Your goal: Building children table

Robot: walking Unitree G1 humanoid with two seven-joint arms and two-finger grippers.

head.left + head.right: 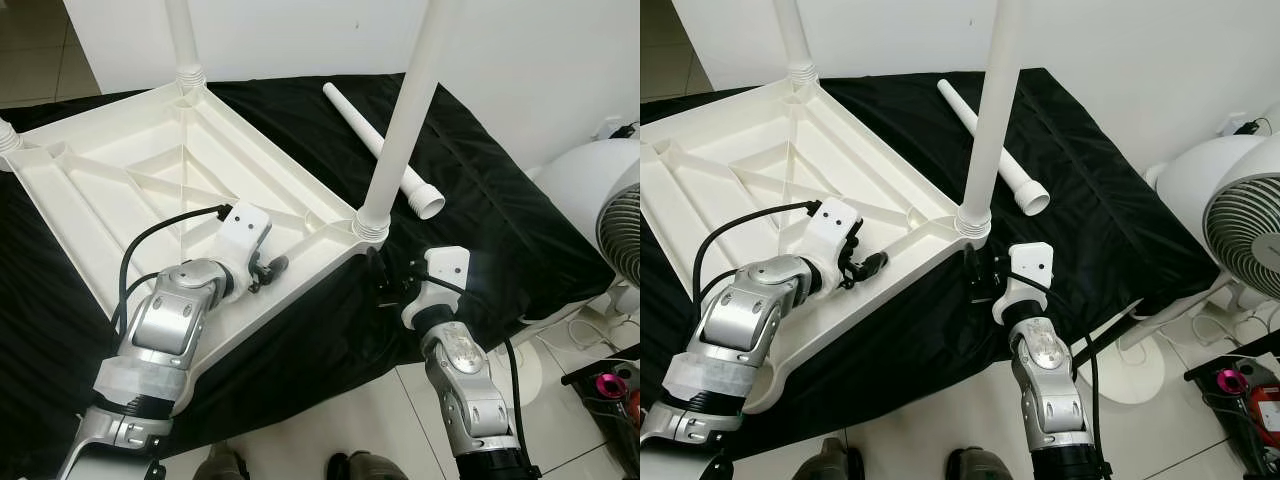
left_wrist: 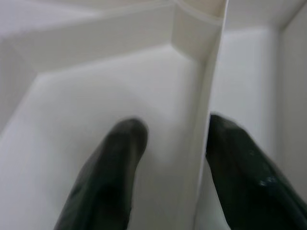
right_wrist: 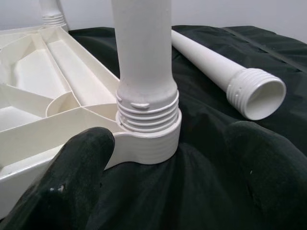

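Head views: white table top (image 1: 150, 180) upside down on black cloth (image 1: 480, 200), ribbed underside up, legs screwed upright into corners. Loose leg (image 1: 385, 150) lies on cloth just beside table top, threaded end open. Left gripper (image 1: 268, 270) over table top's near edge; left wrist view adds detail: fingers (image 2: 110, 177) spread, straddling thin rib. Right wrist view: right gripper (image 3: 163, 167) fingers spread near corner leg (image 3: 144, 62), threads partly exposed above socket.
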